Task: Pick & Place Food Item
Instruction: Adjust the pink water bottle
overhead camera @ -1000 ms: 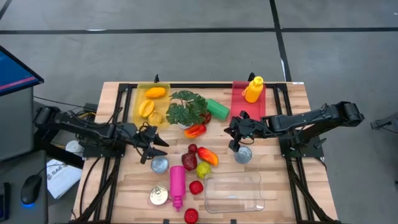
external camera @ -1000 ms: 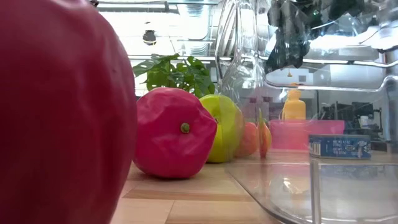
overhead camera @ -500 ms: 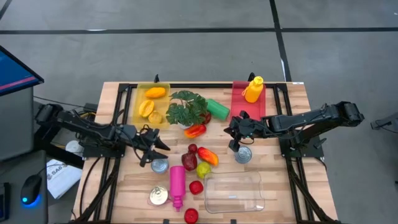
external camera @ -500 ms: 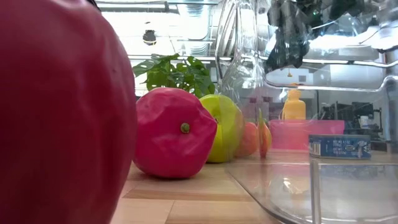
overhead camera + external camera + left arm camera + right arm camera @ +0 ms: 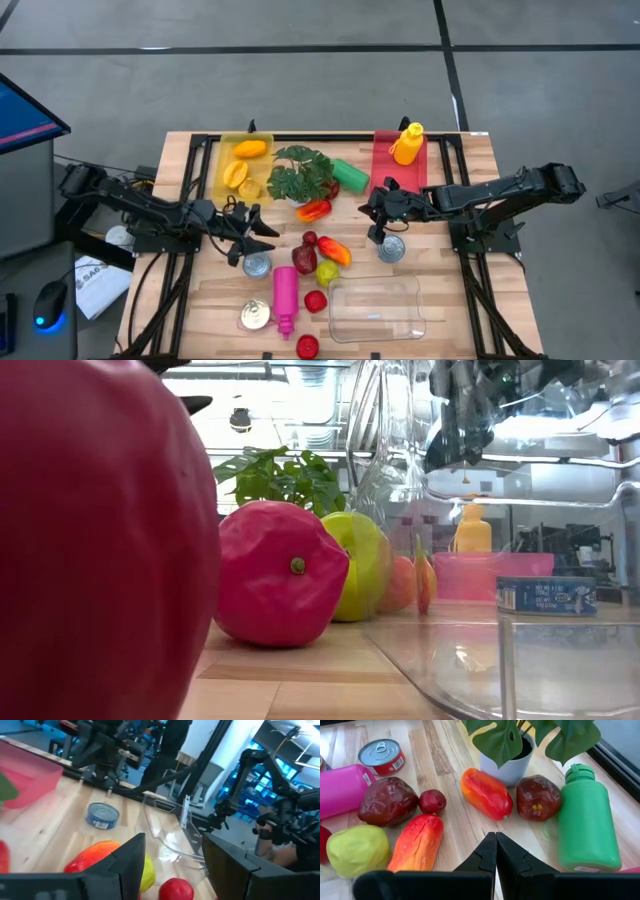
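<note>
Movement is small: the left gripper (image 5: pixel 252 240), half open and empty, has crept toward 3 o'clock to the fruit pile, where the orange-red mango (image 5: pixel 335 251) lies at table centre, while the right gripper (image 5: pixel 377 212) waits shut.
</note>
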Available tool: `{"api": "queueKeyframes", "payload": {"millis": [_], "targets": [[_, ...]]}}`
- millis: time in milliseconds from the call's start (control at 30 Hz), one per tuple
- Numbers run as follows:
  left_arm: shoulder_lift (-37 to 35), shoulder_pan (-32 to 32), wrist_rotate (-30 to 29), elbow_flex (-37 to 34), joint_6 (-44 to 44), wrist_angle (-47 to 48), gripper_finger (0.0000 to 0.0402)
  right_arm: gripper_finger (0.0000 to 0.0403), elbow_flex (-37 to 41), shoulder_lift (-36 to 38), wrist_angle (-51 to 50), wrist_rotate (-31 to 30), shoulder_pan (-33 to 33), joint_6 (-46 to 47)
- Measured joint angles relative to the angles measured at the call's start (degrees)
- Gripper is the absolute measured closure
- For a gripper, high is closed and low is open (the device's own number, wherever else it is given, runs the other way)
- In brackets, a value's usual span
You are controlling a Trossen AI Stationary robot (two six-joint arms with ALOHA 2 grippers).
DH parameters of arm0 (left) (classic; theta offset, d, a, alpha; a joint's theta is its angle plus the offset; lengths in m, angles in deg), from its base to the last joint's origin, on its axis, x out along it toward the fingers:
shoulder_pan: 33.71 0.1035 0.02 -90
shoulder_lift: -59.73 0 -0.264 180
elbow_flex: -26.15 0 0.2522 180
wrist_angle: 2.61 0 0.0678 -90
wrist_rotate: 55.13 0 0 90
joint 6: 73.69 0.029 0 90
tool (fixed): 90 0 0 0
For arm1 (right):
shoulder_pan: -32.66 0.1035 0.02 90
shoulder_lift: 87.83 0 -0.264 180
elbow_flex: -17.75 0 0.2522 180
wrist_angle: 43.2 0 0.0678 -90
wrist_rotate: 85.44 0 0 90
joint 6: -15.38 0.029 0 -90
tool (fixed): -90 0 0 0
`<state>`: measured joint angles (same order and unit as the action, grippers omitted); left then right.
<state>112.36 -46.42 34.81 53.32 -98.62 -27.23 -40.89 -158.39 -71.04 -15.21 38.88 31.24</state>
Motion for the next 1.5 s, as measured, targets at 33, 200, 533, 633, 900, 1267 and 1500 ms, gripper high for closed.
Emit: {"api": "queueKeyframes", "payload": {"millis": [33, 200, 533, 633, 900, 1267, 1500], "targets": [[0.6, -0.5, 0.0, 0.0, 0.0, -0.9, 0.0215, 0.0401, 0.0, 0.0, 0.0, 0.0, 0.0, 0.0], [4.1, -4.5, -4.0, 0.0, -3.0, -4.3, 0.0215, 0.0401, 0.0, 0.0, 0.0, 0.1, 0.0, 0.0], [12.7, -15.5, -14.0, 0.0, -16.4, -6.5, 0.0215, 0.0401, 0.0, 0.0, 0.0, 0.2, 0.1, 0.0], [15.5, -18.9, -17.0, 0.0, -19.1, -9.3, 0.0215, 0.0401, 0.0, 0.0, -0.1, 0.2, 0.1, 0.0], [23.1, -24.4, -23.9, 3.5, -19.5, -13.2, 0.0215, 0.0401, 0.0, 0.0, -0.1, 0.2, 0.1, 0.0], [31.4, -26.4, -24.0, 11.5, -20.1, -13.1, 0.0215, 0.0401, 0.0, 0.0, -0.4, 0.2, 0.1, 0.0], [35.3, -29.1, -23.9, 14.0, -25.5, -11.7, 0.0215, 0.0401, 1.3, 0.0, 0.0, 0.2, 0.1, 0.1]]}}
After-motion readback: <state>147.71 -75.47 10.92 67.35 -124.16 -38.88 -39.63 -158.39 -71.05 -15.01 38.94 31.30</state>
